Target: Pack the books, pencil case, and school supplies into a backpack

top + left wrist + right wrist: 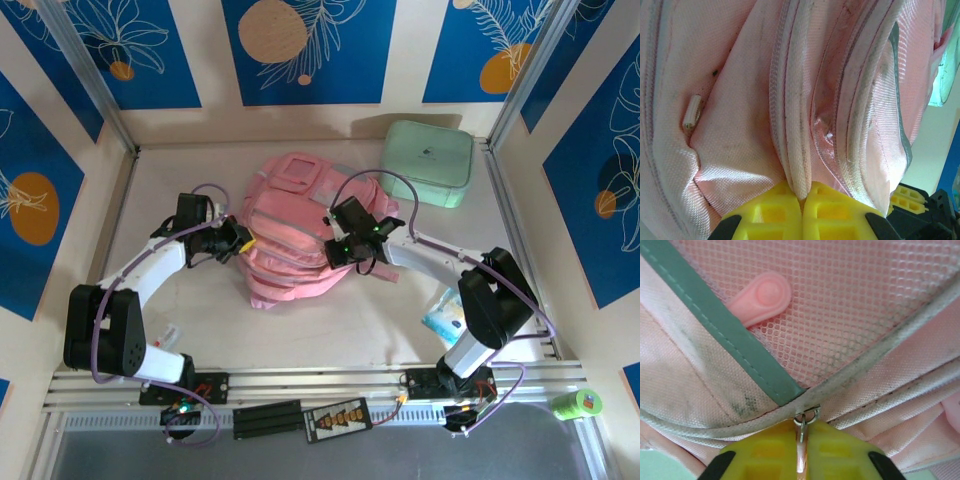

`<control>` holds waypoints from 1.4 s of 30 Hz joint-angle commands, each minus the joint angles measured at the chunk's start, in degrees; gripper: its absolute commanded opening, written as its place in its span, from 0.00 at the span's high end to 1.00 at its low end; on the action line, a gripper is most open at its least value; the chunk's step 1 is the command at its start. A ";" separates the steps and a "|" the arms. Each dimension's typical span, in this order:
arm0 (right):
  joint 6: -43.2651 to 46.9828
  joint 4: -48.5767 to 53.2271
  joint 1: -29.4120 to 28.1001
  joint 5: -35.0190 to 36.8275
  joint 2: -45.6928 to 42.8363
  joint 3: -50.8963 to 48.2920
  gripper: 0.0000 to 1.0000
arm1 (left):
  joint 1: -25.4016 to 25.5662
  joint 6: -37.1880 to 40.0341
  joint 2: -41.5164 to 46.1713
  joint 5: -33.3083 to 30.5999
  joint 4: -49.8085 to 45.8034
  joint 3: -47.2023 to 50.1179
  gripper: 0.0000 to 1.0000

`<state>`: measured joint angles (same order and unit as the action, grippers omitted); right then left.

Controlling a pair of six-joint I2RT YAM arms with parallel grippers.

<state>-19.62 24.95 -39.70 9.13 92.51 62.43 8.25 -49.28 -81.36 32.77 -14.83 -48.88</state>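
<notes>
On the left, the left claw (240, 243) reaches in to the backpack's (290, 235) left edge. Its wrist view shows the yellow fingertips (780, 210) pressed together, pinching a whitish piped seam (795, 150) that runs between folds of pink fabric. The backpack lies flat in the middle of the tabletop (200, 310), front pockets facing up, both arms meeting it from either side. The right claw (340, 250) sits on the backpack's right side. In its wrist view the right claw (801, 432) has its yellow fingers closed tight on a narrow zip pull (801, 452), whose small metal ring (807, 416) stands just above the fingertips against the piped edge. Above that edge lies a pink mesh panel (865, 300) with a round-ended pink tab (762, 297) on top of it and a grey-green band (725, 335) crossing diagonally. Farther right, a mint-green box (430, 160) rests at the back corner, apart from the backpack, and a pale blue packet (443, 318) lies beside the right arm.
</notes>
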 commanded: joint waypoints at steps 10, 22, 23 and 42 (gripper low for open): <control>-1.76 0.77 -4.08 -7.27 -3.33 -2.50 0.98 | 2.05 -13.14 4.95 -6.44 12.58 7.46 1.00; -7.58 -1.49 -10.92 -8.01 1.16 3.19 0.97 | 4.46 -18.92 8.50 -13.63 15.81 11.51 1.00; -8.50 -1.85 -11.31 -7.90 1.86 4.12 0.96 | 4.61 -19.00 8.41 -13.62 16.01 11.57 1.00; -27.53 -10.35 -2.20 -5.21 -18.29 -11.82 0.43 | 8.36 4.37 15.61 -16.75 -5.86 5.41 0.47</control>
<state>-42.04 16.78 -44.05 4.99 76.16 52.49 14.52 -52.58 -67.59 17.21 -14.66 -41.23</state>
